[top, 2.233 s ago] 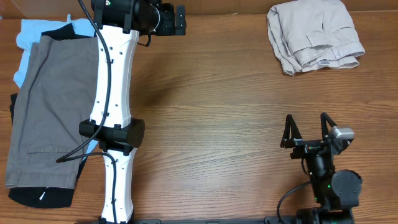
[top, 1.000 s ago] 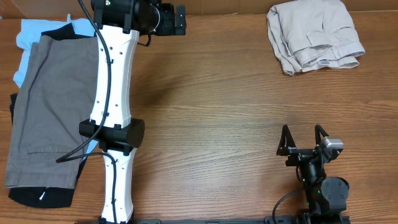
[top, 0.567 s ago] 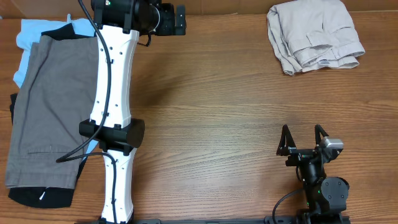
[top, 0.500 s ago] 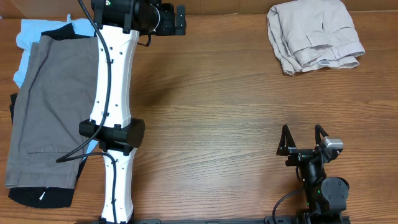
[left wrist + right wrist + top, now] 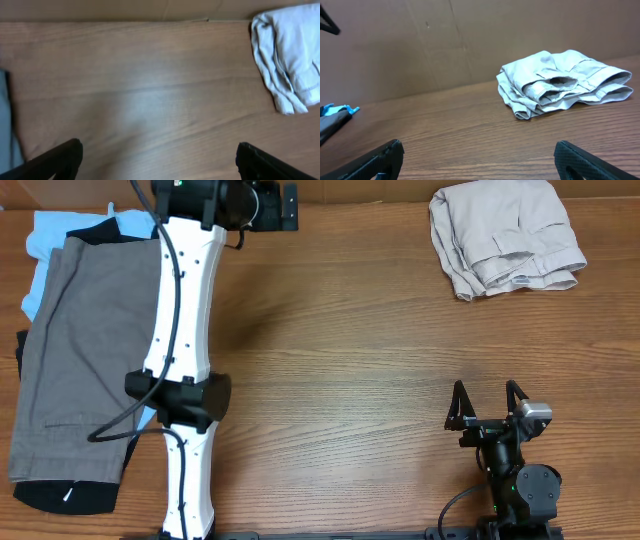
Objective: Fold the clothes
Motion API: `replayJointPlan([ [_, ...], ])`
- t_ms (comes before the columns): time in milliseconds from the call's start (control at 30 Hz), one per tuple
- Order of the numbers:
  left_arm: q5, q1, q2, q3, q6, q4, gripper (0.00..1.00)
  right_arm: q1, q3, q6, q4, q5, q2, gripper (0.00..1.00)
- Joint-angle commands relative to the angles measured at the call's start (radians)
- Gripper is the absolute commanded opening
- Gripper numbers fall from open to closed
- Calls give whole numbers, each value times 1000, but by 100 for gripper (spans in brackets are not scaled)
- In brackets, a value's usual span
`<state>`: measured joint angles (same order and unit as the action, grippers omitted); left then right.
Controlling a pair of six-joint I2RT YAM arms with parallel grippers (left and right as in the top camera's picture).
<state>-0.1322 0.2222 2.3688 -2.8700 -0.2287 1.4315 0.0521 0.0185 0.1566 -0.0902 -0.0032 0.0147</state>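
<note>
The pale beige shorts [image 5: 505, 236] lie folded in a compact bundle at the table's far right corner. They also show in the right wrist view [image 5: 563, 83] and at the right edge of the left wrist view [image 5: 290, 55]. My left gripper [image 5: 288, 207] is open and empty at the far edge, well left of the shorts. My right gripper [image 5: 488, 405] is open and empty near the front right, far from the shorts. Both wrist views show wide-set fingertips [image 5: 65, 156] [image 5: 382, 159] over bare wood.
A pile of other garments lies at the left: darker grey-brown shorts [image 5: 80, 350] on top of light blue [image 5: 60, 230] and black [image 5: 65, 495] pieces. The left arm [image 5: 185, 330] stretches along that pile. A brown cardboard wall [image 5: 420, 45] backs the table.
The right arm moved down about two seconds ago and has held still since. The left arm has shifted very slightly. The shorts have not moved.
</note>
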Motion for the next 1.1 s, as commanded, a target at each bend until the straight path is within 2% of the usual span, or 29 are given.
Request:
replayJointPlan([
  [0, 4, 22, -151, 261, 36, -167, 100, -6, -11, -7, 6, -6, -12, 100],
  [33, -2, 33, -248, 447, 54, -312, 100, -6, -11, -7, 6, -6, -12, 100],
  [100, -4, 42, -335, 610, 86, -437, 100, -6, -11, -7, 6, -6, -12, 100],
  [300, -6, 67, -563, 990, 215, -714, 100, -6, -11, -7, 6, -6, -12, 100],
  [600, 13, 66, -817, 1342, 244, -929, 100, -6, -11, -7, 6, -6, -12, 100],
  [900, 51, 58, -1100, 1734, 259, -1250, 100, -6, -11, -7, 6, -6, -12, 100],
  [1067, 54, 0, -1294, 1941, 251, -1322, 100, -6, -11, -7, 6, -6, -12, 100],
])
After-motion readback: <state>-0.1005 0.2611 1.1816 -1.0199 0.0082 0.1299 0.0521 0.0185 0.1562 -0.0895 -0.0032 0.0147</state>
